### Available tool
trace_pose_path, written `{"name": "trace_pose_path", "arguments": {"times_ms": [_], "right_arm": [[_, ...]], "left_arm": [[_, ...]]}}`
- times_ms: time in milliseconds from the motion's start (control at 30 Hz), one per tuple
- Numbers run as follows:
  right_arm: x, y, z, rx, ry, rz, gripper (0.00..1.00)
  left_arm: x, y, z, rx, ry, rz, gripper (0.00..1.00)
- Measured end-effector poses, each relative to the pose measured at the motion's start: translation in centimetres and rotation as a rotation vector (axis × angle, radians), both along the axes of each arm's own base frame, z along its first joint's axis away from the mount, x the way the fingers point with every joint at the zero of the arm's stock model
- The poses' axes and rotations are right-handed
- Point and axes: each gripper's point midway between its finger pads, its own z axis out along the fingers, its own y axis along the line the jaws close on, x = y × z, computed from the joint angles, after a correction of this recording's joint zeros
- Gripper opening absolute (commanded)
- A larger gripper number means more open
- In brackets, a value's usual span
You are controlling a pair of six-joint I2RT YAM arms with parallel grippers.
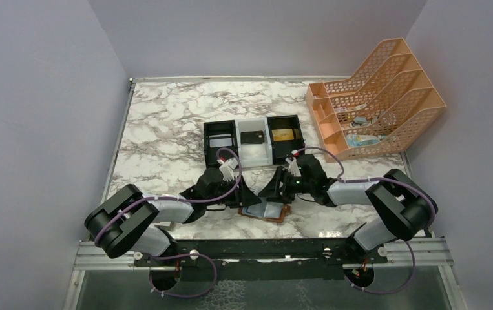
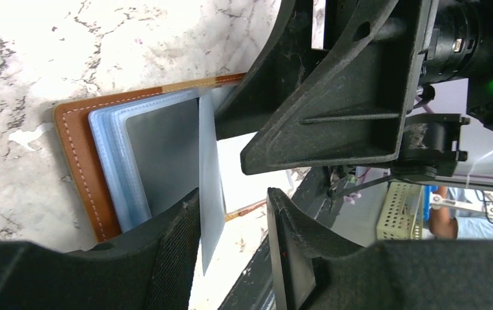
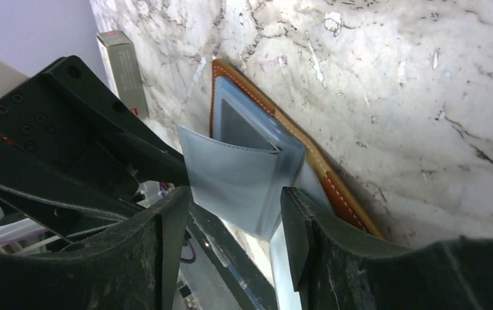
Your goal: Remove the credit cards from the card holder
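Card holder (image 1: 266,212) lies opened flat on the marble table (image 1: 166,129), near its front edge, brown leather down and pale blue pockets up, between the two arms. One grey credit card (image 2: 163,155) shows inside the top pocket.

The left pincer (image 2: 234,200) reaches in from the left with its jaws spread. A pale blue pocket leaf (image 2: 211,194) stands on edge in the gap, just beside one finger (image 2: 182,239), with clear space to the other. It grips nothing.

The right pincer (image 3: 236,194) comes from the other side, jaws also parted. The raised leaf shows broadside between its fingers (image 3: 298,232); whether they touch it I cannot tell.

Behind the card holder sits a black-and-white tray (image 1: 206,139) with a gold card (image 1: 282,135) in its right compartment. At the far right corner stands an orange mesh rack (image 1: 376,97).
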Motion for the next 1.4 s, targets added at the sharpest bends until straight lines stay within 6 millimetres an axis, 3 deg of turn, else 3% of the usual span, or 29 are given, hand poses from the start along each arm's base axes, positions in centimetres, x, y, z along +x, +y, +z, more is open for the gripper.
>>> {"name": "trace_pose_path", "arguments": {"times_ms": [133,267,433,600,767,900,1200,1400], "right_arm": [[0.7,-0.5,1.2,-0.013,0.001,-0.044,0.60],[2.8,-1.1,3.5,-0.059,-0.049,-0.118,0.61],[4.6,-3.1,5.2,-0.162,-0.098,-0.236,0.60],[4.0,-6.2,5.6,-0.251,-0.117,-0.331,0.59],[3.1,-7.3,6.5,-0.253,-0.161,-0.339,0.46],[2.4,-7.0,5.8,-0.263,-0.152,-0.276,0.26],[0.1,-4.8,2.8,-0.233,-0.080,-0.039,0.19],[-1.0,-5.1,-2.2,-0.320,0.043,0.026,0.19]], "left_arm": [[0.2,-0.2,0.7,-0.026,-0.004,0.008,0.42],[0.5,-0.7,1.4,-0.049,-0.006,0.011,0.43],[0.3,-2.9,2.4,-0.078,-0.013,-0.039,0.43],[-2.6,-5.4,2.2,-0.083,0.005,-0.131,0.43],[-3.7,-5.9,0.3,-0.049,0.054,-0.147,0.42],[-3.4,-5.9,-0.6,-0.031,0.076,-0.127,0.40],[-3.6,-6.3,-1.1,-0.019,0.064,-0.114,0.40],[-3.2,-4.9,-0.4,0.017,-0.003,-0.104,0.46]]}}
